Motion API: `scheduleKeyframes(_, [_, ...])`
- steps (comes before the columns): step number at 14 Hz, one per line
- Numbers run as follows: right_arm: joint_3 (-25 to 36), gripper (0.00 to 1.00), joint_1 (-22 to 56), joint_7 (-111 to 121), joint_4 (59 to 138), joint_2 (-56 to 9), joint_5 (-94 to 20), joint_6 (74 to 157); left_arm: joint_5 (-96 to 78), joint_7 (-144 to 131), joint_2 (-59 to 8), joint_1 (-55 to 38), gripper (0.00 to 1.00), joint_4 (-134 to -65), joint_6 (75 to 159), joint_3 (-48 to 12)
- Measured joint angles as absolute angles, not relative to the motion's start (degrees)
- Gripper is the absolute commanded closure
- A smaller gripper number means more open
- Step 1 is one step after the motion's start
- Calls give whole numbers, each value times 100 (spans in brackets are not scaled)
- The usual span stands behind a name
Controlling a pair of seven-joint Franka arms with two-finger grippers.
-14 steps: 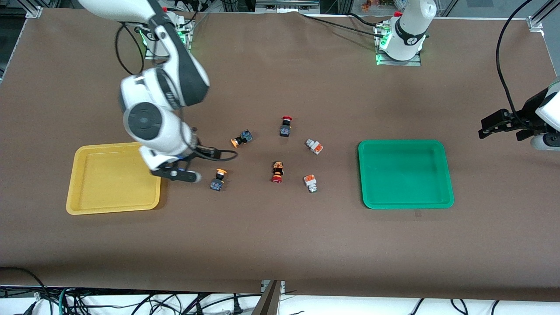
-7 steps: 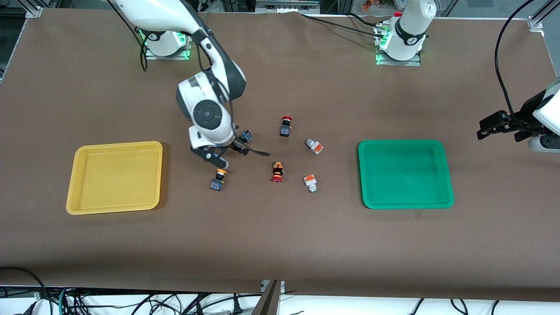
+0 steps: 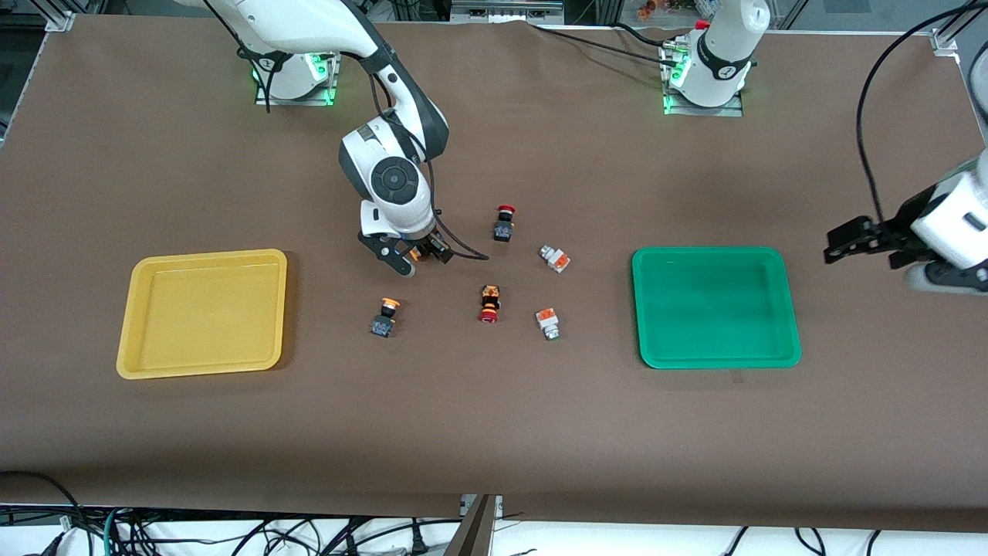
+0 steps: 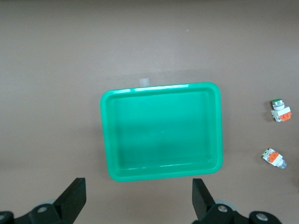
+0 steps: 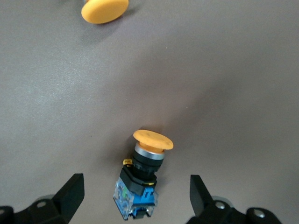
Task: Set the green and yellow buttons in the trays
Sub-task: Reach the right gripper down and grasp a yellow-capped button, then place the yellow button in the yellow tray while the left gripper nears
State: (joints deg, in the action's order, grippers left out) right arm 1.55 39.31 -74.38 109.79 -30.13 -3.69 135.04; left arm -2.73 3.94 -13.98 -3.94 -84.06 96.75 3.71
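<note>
My right gripper (image 3: 415, 255) is open and low over a yellow-capped button with a dark blue body (image 5: 144, 182), which lies on its side between the fingers (image 5: 70, 193), untouched. A second yellow-capped button (image 3: 384, 316) lies nearer the front camera; its cap also shows in the right wrist view (image 5: 104, 10). Two white-grey buttons (image 3: 554, 259) (image 3: 547, 323) lie between the middle and the green tray (image 3: 715, 306). The yellow tray (image 3: 202, 313) is at the right arm's end. My left gripper (image 3: 868, 238) is open and empty, up in the air beside the green tray (image 4: 161, 130).
Two red-capped switches (image 3: 504, 222) (image 3: 488, 303) lie among the buttons in the middle. The left wrist view also shows the two white-grey buttons (image 4: 281, 111) (image 4: 273, 157) past the green tray. A black cable (image 3: 864, 139) hangs from the left arm.
My right arm has swung from the yellow tray's edge toward the middle and now hangs over the farther yellow-capped button. My left gripper has shifted slightly toward the green tray.
</note>
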Motion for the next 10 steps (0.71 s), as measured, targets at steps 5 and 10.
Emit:
scheduleKeyframes(5, [154,69,4031,-7670,11130,-3064,-369,13979,-276,390,-2397,-874,0,-8040,10113,333])
scheduleKeyframes(10, [157,100,4162,-7761,11152,-3168,-369,14179,-351,362,-2756,-1004,0,-7951,10324,333])
